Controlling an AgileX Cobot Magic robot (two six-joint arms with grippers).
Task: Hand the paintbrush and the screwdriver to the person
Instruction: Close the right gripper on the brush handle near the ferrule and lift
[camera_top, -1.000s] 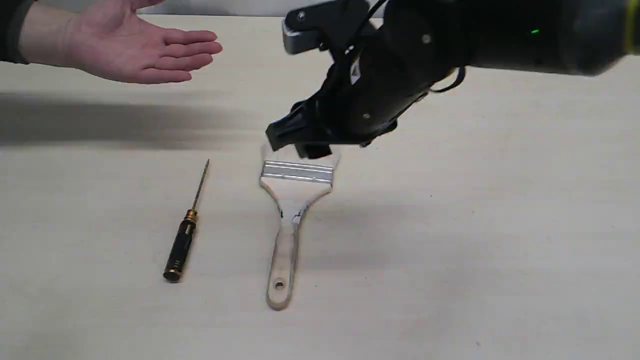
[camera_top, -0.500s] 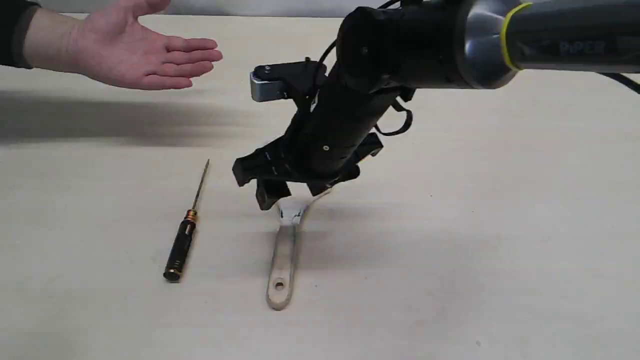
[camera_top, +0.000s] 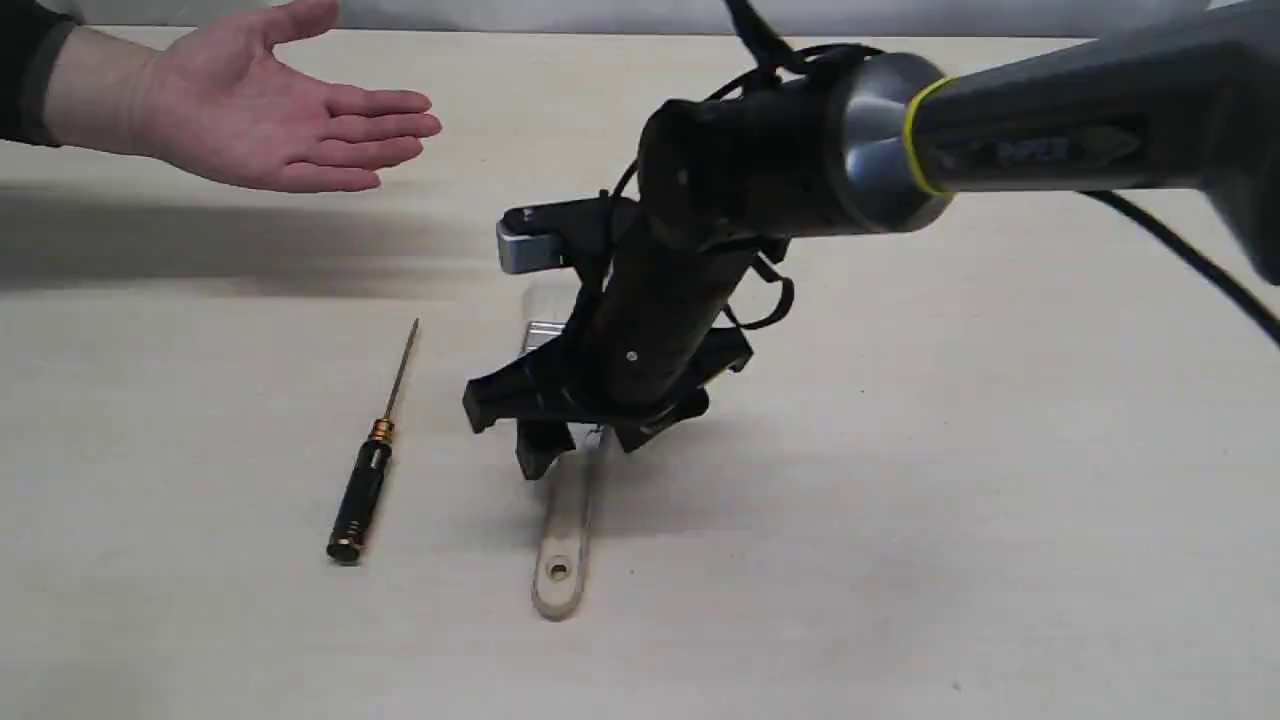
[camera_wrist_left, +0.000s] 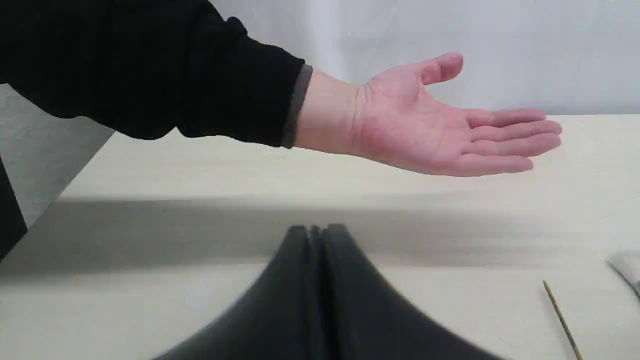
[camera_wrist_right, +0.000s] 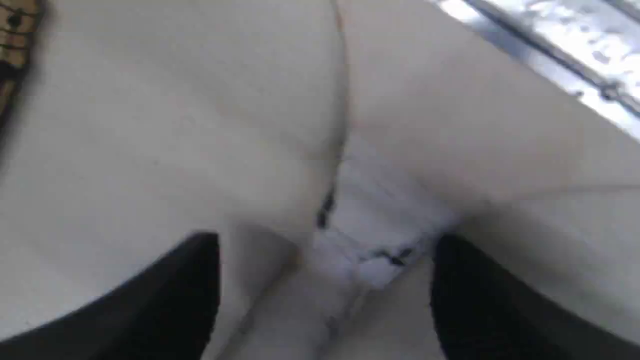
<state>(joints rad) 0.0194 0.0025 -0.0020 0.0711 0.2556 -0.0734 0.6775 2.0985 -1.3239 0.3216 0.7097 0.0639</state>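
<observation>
The paintbrush (camera_top: 560, 555) lies flat on the table with its wooden handle toward the front edge. My right gripper (camera_top: 592, 452) is open and low over the brush's neck, hiding most of the ferrule and bristles. In the right wrist view the two black fingers (camera_wrist_right: 197, 270) straddle the paint-smeared neck (camera_wrist_right: 372, 235). The screwdriver (camera_top: 363, 482) rests left of the brush, untouched. The person's hand (camera_top: 270, 110) is held out palm-up at the back left. My left gripper (camera_wrist_left: 315, 231) is shut and empty, facing that hand (camera_wrist_left: 440, 130).
The pale wooden table (camera_top: 1000, 500) holds only these tools. The right arm's grey link (camera_top: 1050, 150) reaches in from the right above the table. A grey wall (camera_wrist_left: 500, 50) stands behind the table's far edge.
My right gripper came down and forward, from above the bristles to just over the brush's neck, its fingers still apart. Brush, screwdriver and the hand stayed where they were.
</observation>
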